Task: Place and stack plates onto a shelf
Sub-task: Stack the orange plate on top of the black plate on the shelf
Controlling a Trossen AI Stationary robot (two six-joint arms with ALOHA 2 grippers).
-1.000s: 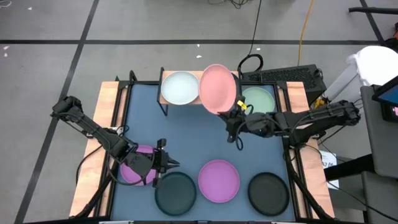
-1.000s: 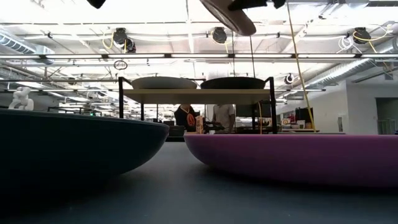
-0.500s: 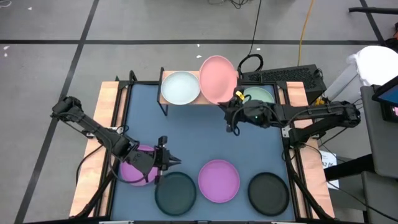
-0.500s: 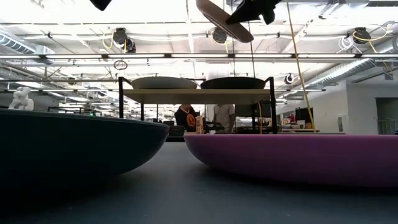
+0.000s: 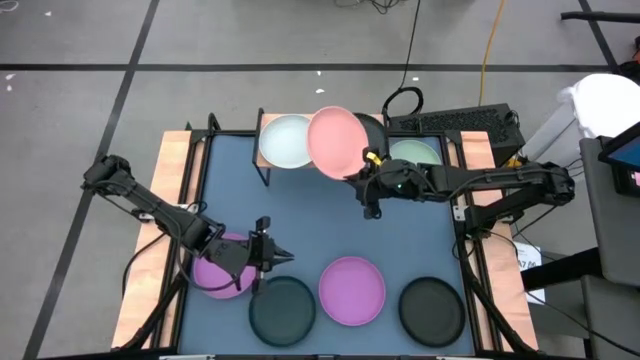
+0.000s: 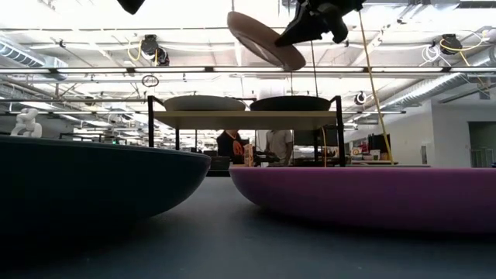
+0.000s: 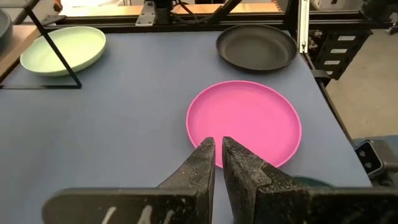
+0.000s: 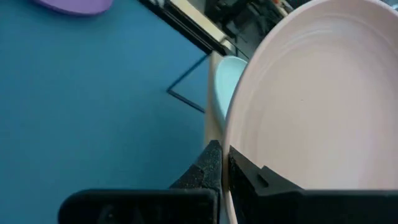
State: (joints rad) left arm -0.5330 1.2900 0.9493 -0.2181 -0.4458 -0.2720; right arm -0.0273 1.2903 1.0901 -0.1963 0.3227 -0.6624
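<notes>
The pink plate [image 5: 335, 140] hangs tilted high above the shelf [image 6: 248, 118], with my right gripper [image 5: 366, 172] shut on it. It covers part of the shelf's two plates. A white plate [image 5: 280, 142] and a charcoal plate [image 6: 291, 102] rest on their bases on the shelf board. My left gripper [image 5: 283, 258] hovers shut and empty over the table's near left. A purple plate [image 5: 213, 278] lies flat on the table under its wrist. My right gripper pinches the pink plate's rim [image 8: 229, 163] on the plate's near right side, one finger on the hollow face and one on the underside. The fingers come from the table's right, slanting slightly down. The plate is lifted clear, tilted with its far edge higher [image 6: 267, 40].
A second purple plate [image 5: 351, 290] and two charcoal plates [image 5: 283, 310] [image 5: 432, 310] lie along the near edge. A mint green plate [image 5: 420, 158] lies on the table right of the shelf. Beyond the far edge are a keyboard [image 5: 455, 120] and cables. People stand far behind [image 6: 275, 146].
My right gripper has swung toward the table's left and turned, carrying the pink plate from over the shelf's right part to over its middle, closer to the white plate. The plate stays lifted and tilted.
</notes>
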